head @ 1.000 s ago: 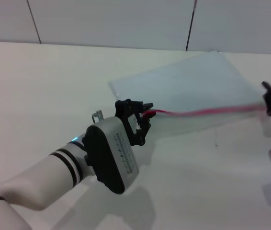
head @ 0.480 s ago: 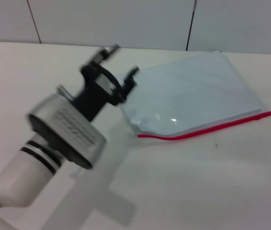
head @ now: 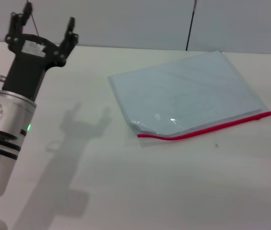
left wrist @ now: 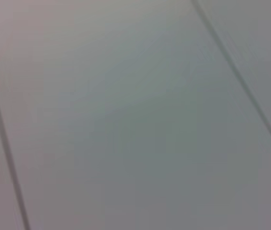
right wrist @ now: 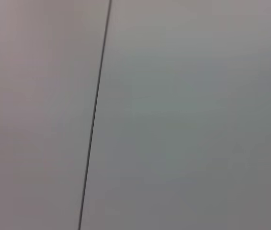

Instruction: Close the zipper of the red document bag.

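The red document bag (head: 188, 93), a flat pale-blue translucent pouch, lies on the white table at the centre right of the head view. Its zipper (head: 207, 128) is a thin red strip along the near long edge, running from the near-left corner to the right corner. My left gripper (head: 42, 26) is raised at the far left, well away from the bag, pointing up with its fingers spread open and nothing between them. My right gripper is out of view. Both wrist views show only grey wall panels.
The white table (head: 140, 187) extends in front of and to the left of the bag. A grey panelled wall (head: 126, 21) with dark seams stands behind the table's far edge.
My left gripper let go of the zipper end and swung up and to the far left. The right gripper left the frame. The bag now lies flat on the table.
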{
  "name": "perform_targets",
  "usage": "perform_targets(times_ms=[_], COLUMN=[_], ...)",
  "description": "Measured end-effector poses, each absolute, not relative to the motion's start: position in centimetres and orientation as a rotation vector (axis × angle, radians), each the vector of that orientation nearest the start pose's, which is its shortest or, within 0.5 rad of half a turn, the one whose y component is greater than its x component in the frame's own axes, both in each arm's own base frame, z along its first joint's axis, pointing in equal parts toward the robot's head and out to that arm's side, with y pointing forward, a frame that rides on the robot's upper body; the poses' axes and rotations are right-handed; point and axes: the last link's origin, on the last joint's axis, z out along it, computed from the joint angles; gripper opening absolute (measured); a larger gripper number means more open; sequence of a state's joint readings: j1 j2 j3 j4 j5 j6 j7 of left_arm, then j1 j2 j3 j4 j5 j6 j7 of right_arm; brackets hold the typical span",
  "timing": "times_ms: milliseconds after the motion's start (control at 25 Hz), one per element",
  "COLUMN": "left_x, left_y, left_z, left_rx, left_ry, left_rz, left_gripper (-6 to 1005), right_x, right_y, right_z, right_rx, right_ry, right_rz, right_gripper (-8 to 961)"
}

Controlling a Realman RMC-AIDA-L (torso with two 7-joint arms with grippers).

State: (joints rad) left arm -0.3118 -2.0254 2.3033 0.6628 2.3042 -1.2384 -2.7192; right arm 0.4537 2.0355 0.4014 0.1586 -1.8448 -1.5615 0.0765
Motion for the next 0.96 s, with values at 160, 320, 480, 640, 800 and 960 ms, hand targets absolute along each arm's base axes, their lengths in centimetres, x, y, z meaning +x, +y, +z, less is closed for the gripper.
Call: perform_targets(times_ms=[160,320,480,640,800,960], left_x=[-24.3,-24.9,-25.1,-25.3,-25.3,-25.3], left_y=[32.9,33.2,33.3,33.4,33.4,33.5], left_z=[-0.2,0.2,0.3,0.3,0.2,0.2], left_rx=[-1.480,-1.449,-1.448,-1.452,-1.454,-1.455], left_ry=[-0.119,-0.172,-0.204,-0.207,-0.206,-0.206], left_rz=[-0.767,-0.774,-0.803,-0.801,-0.798,-0.799], left_gripper=[894,894,894,894,894,894], right_x=[29.8,29.8,29.8,29.8,29.8,29.8], right_y=[31.6,31.3,31.4,31.3,31.3,31.3], right_z=[3.0,3.3,3.2,3.3,3.4,3.4], right_rx=[-1.493,-1.488,-1.498,-1.497,-1.498,-1.498], right_ry=[0.242,0.243,0.240,0.236,0.233,0.234], right_rz=[0.977,1.009,1.000,1.004,1.007,1.007], right_gripper=[721,720,720,720,714,714])
